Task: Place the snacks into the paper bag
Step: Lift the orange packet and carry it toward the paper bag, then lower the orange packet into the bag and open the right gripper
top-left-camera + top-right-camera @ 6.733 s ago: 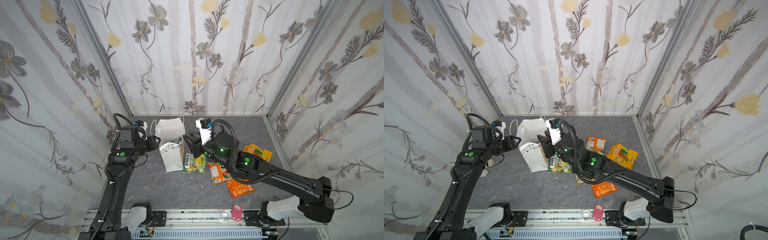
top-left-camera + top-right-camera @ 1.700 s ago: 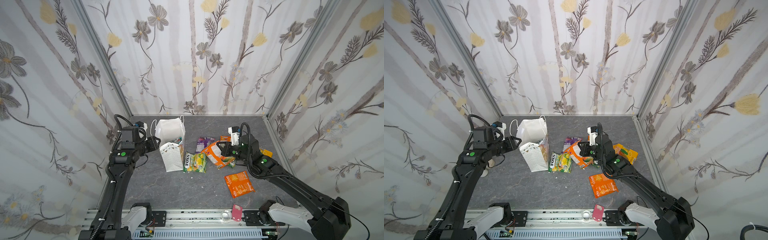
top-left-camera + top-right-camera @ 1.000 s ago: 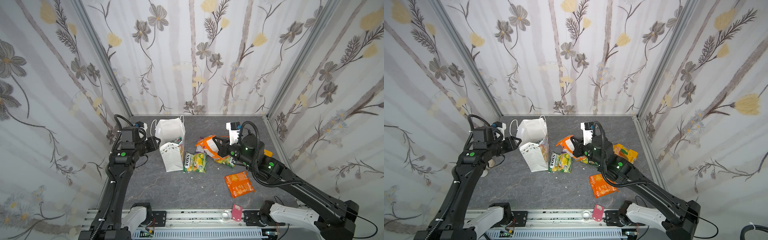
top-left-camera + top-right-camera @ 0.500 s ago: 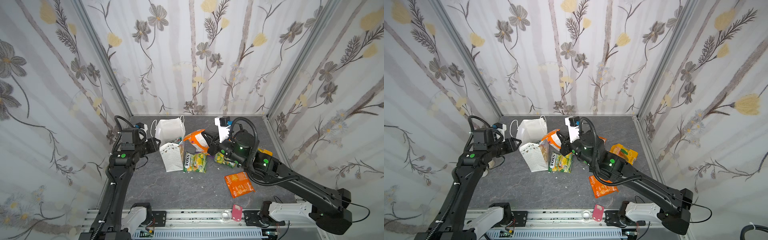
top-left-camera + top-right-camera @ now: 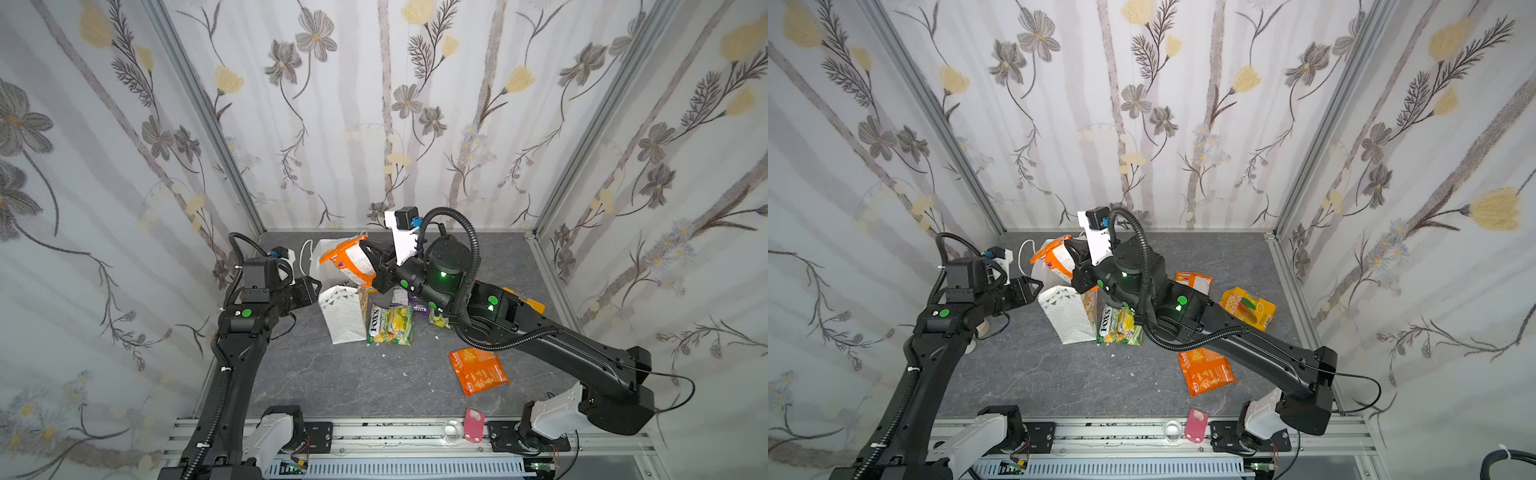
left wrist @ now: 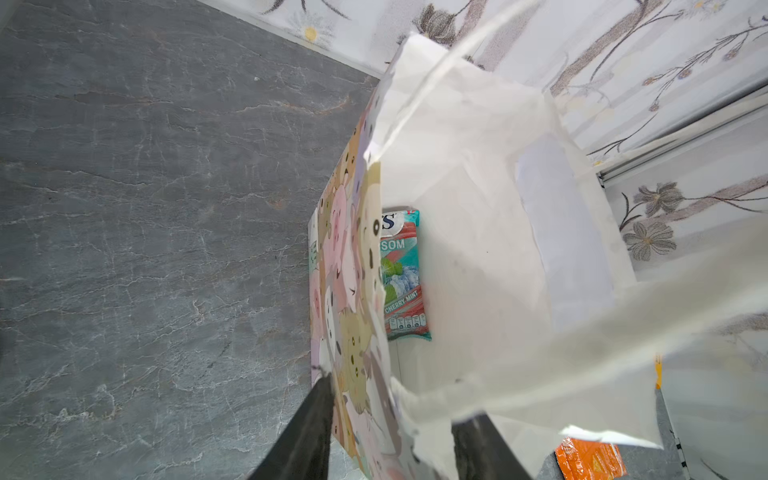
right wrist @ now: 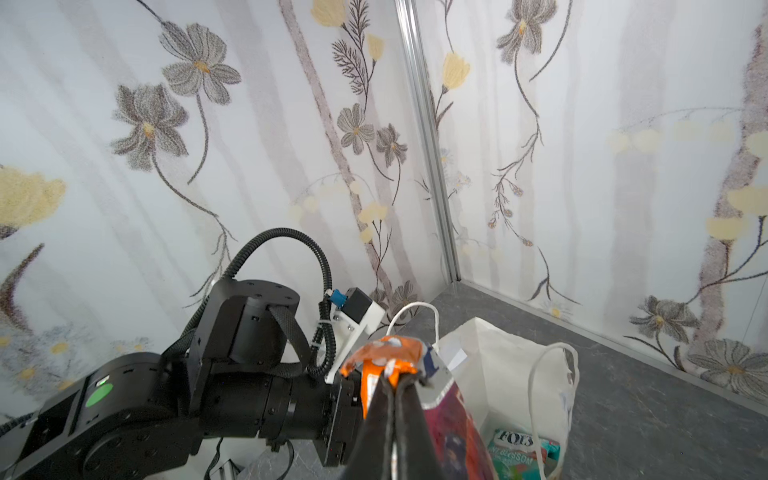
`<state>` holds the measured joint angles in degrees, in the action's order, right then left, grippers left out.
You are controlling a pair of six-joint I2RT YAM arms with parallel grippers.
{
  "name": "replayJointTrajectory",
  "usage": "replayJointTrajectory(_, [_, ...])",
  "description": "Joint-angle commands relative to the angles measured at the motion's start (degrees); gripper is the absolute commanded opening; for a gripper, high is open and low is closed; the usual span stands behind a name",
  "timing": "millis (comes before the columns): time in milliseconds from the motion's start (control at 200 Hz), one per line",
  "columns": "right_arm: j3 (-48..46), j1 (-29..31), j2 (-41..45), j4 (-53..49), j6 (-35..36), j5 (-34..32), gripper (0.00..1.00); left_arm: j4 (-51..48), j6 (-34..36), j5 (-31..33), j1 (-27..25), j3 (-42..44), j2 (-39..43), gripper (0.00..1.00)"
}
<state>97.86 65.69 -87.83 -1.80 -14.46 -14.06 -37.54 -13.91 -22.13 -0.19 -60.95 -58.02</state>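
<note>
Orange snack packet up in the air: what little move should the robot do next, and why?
Probably lower the orange packet into the paper bag. The right gripper pinches it just above the open mouth, which the left gripper is next to; it isn't inside yet.

White dotted paper bag (image 5: 340, 320), orange packet (image 5: 351, 259), green-yellow packet (image 5: 390, 326), teal packet (image 6: 405, 270), grey marbled floor (image 5: 332, 374)

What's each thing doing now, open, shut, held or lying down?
paper bag: upright, mouth open.
left gripper: part open at the paper bag's rim.
right gripper: shut on the held orange packet.
held orange packet: in the air by the bag's mouth.
teal packet: lying inside the bag.
green-yellow packet: flat on the table.
loose orange packet: flat on the table.
</note>
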Motion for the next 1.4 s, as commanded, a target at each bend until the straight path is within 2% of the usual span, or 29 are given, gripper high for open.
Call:
replayJointTrajectory(0, [3.65,0.14,-2.89,4.56,0.01,-3.97,0.0,1.83,-0.59,-0.6,-0.07,0.48,0.19,0.45])
replayJointTrajectory(255, [13.59,0.49,-12.38,3.45,-1.41,-8.77,0.0,2.03,-0.9,-1.38,0.0,0.3,0.0,0.45])
replayJointTrajectory(535, [13.56,0.58,-16.22,7.15,-1.63,-15.29,0.0,2.57,-0.77,-0.62,-0.01,0.3,1.24,0.44])
replayJointTrajectory(854, [13.26,0.32,-20.37,11.52,-1.8,-18.41,0.0,2.03,-0.38,-0.73,-0.04,0.56,1.49,0.44])
replayJointTrajectory(1154, [10.52,-0.54,-21.84,15.52,-3.31,-19.36,0.0,1.11,1.07,0.93,0.0,1.35,1.77,0.44])
replayJointTrajectory(1394, [1.23,-3.61,-19.22,21.21,-9.52,-10.5,0.0,1.13,1.41,1.53,0.0,1.43,1.73,0.44])
